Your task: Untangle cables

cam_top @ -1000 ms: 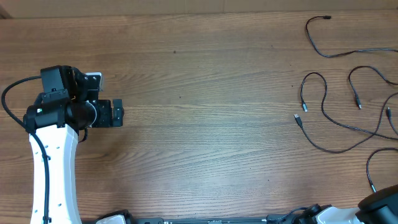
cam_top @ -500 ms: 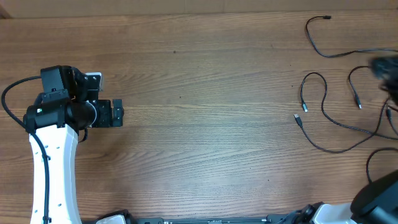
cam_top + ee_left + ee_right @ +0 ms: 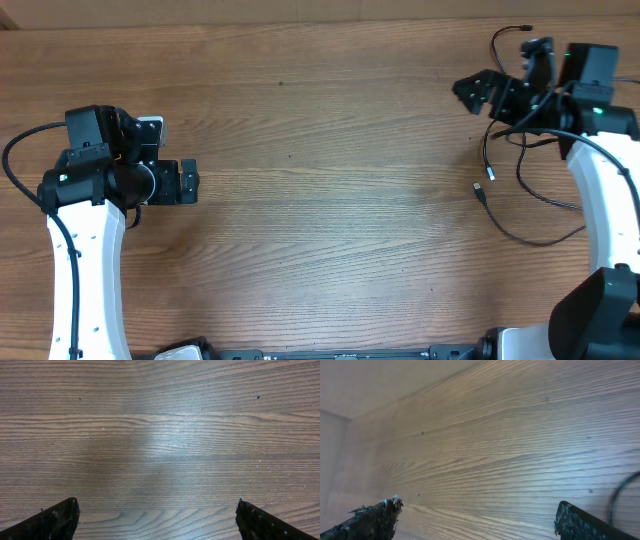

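Hiding parts of the cables [image 3: 519, 172], the right hand [image 3: 505, 72] hangs wide-spread.

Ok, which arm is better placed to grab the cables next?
Right, probably. The right gripper is open high above the cables, while the left gripper, also open, sits far across on the other side with no cable near it.

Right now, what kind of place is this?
Probably a robot lab or test bench: a white left arm and right arm stand at a wooden table, with thin black cables lying loose on it.
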